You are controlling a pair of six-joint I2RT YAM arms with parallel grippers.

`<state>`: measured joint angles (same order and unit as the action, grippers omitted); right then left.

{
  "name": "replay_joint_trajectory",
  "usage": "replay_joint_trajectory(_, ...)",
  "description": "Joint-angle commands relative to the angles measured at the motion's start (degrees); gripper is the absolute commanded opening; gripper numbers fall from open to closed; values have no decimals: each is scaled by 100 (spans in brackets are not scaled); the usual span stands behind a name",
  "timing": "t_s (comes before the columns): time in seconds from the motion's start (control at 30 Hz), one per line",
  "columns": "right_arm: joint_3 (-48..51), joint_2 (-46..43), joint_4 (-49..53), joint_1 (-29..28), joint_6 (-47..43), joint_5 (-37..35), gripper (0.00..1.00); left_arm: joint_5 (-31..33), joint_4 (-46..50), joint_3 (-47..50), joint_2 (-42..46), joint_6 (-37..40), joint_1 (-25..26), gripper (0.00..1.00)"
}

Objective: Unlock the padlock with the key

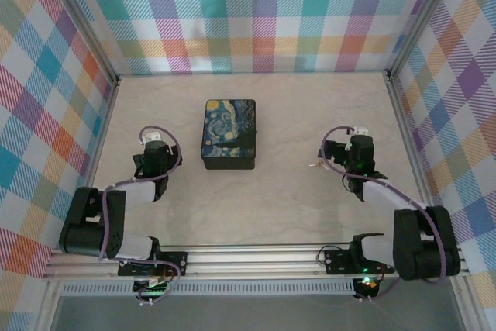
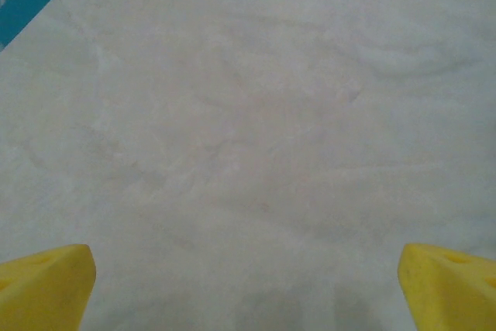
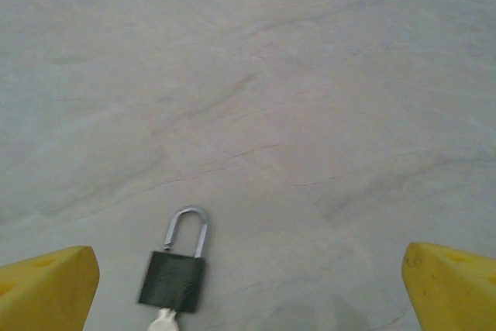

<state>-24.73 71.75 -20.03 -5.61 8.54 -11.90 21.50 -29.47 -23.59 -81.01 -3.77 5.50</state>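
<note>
The padlock (image 3: 173, 281) is a small dark block with a silver shackle and lies flat on the pale table (image 3: 310, 114). It sits low and left in the right wrist view, just inside the left fingertip (image 3: 54, 288). One leg of the shackle stands a little clear of the body. The key (image 3: 164, 322) sticks out of the lock's bottom, cut off by the frame edge. My right gripper (image 3: 249, 288) hangs open over the table and holds nothing. From above, the padlock (image 1: 316, 165) is a tiny speck left of the right gripper (image 1: 353, 153). My left gripper (image 2: 248, 288) is open above bare table, far left of the lock (image 1: 155, 153).
A box printed with a swirling blue and yellow night sky (image 1: 229, 134) stands at the table's middle, between the two arms. Plaid walls (image 1: 256, 13) close off the back and both sides. An aluminium rail (image 1: 256, 257) runs along the near edge.
</note>
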Motion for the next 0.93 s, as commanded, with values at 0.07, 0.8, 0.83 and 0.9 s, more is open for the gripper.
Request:
replay_joint_trajectory(0.07, 206, 581, -1909, 138, -707, 339, 100, -766, -1569, -48, -720, 380, -4, 100)
replay_joint_trajectory(0.8, 100, 1624, -2725, 512, -783, 1252, 100, -1358, -1614, -84, -872, 555, -57, 100)
replay_joint_trajectory(0.83, 100, 1631, -2725, 512, -783, 1247, 100, -1368, -1620, -84, -872, 555, -57, 100)
replay_joint_trajectory(0.9, 100, 1631, -2725, 514, -788, 1247, 100, -1373, -1636, -69, -864, 548, -64, 100)
